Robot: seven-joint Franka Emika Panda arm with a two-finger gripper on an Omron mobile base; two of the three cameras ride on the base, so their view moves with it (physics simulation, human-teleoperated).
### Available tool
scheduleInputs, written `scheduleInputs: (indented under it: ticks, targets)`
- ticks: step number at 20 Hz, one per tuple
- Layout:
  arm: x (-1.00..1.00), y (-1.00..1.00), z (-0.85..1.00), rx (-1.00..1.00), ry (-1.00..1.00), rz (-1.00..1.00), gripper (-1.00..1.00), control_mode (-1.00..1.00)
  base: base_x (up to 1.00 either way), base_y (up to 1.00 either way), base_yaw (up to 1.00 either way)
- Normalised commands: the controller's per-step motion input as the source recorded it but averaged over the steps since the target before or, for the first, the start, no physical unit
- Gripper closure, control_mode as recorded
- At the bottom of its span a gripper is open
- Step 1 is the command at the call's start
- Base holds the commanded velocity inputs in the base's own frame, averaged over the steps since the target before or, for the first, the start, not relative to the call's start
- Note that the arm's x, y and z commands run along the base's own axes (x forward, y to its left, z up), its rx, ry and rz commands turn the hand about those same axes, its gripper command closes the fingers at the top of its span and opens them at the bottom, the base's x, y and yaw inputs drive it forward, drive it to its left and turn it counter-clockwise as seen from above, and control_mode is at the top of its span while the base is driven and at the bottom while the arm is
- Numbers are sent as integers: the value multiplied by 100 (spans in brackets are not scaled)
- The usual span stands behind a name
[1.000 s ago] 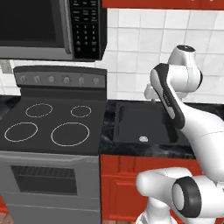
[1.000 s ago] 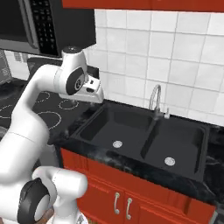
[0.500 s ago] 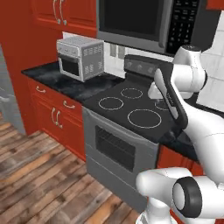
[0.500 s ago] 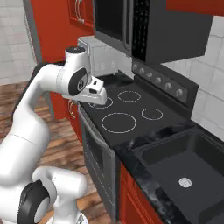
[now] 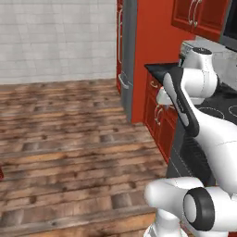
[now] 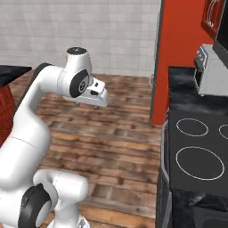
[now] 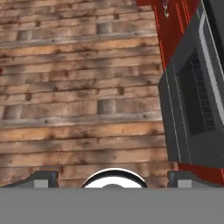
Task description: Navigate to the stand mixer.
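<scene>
— Facing what, and where's the stand mixer?

— Facing bare brown wood-plank floor (image 5: 60, 139), black glass stovetop (image 6: 200, 156) to my right, small silver toaster oven (image 6: 213, 69) behind it; I can't see the mixer yet.

— Fingers?

— My gripper (image 7: 112, 178) hangs over the floor, dark fingertips (image 7: 41, 178) wide apart, holding nothing

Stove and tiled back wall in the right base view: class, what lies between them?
In the right base view, a toaster oven on black counter sits behind the stove, then a red cabinet panel before the wall.
</scene>
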Motion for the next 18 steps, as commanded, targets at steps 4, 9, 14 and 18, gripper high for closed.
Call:
scheduleInputs:
  ticks: [4, 9, 14, 18]
  targets:
    - [0, 0, 0, 0, 0, 0, -100, 100, 0, 5, 100]
    - [0, 0, 0, 0, 0, 0, -100, 100, 0, 10, 100]
    - [0, 0, 0, 0, 0, 0, -100, 100, 0, 13, 99]
    - [0, 0, 0, 0, 0, 0, -100, 100, 0, 14, 98]
